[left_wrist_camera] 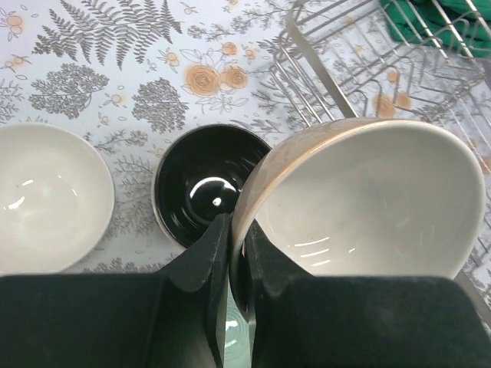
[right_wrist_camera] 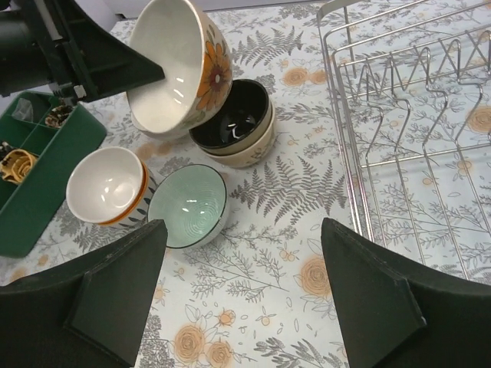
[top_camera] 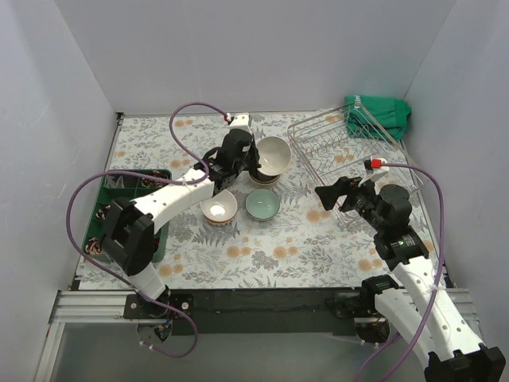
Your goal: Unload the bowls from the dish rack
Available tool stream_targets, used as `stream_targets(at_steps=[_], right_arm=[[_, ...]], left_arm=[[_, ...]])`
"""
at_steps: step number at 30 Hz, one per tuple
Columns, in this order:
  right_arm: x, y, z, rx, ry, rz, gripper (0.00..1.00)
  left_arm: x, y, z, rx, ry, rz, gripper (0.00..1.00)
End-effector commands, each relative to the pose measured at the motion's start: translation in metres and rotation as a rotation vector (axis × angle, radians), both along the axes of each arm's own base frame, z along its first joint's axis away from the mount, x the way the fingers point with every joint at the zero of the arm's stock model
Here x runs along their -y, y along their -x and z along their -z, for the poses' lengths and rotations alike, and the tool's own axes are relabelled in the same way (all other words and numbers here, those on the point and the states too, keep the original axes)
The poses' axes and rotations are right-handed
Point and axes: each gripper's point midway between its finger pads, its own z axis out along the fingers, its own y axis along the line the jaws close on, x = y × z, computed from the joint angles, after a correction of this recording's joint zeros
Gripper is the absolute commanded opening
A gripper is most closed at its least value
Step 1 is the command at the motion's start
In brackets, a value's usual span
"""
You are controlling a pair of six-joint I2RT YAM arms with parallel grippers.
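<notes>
My left gripper [top_camera: 245, 159] is shut on the rim of a white bowl with an orange flower [top_camera: 274, 154]. It holds the bowl tilted above a dark brown bowl [left_wrist_camera: 201, 192] nested in a cream bowl [right_wrist_camera: 252, 149]. In the left wrist view the fingers [left_wrist_camera: 217, 244] pinch the held bowl's [left_wrist_camera: 368, 199] rim. A white bowl with an orange rim and stripes [top_camera: 218, 208] and a pale teal bowl [top_camera: 262, 204] sit on the table in front. The wire dish rack [top_camera: 350, 151] stands to the right with no bowl visible in it. My right gripper [top_camera: 332, 196] is open and empty beside the rack's near left corner.
A green compartment tray [top_camera: 127, 203] with small items lies at the left edge. A green cloth [top_camera: 378, 116] lies behind the rack in the far right corner. Grey walls enclose the floral table.
</notes>
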Motion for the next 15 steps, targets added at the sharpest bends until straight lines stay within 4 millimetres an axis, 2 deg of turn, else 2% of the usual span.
stream_targets(at_steps=[1, 8, 15], right_arm=[[0.01, 0.001, -0.003, 0.03, 0.047, 0.04, 0.89], [0.013, 0.004, 0.002, 0.026, 0.059, 0.048, 0.89], [0.013, 0.005, 0.01, 0.014, 0.068, 0.047, 0.89]], left_arm=[[-0.005, -0.022, -0.002, -0.029, -0.054, 0.026, 0.0], [0.001, -0.043, 0.027, -0.114, -0.071, 0.059, 0.0], [0.002, -0.054, 0.044, -0.149, -0.097, 0.06, 0.01]])
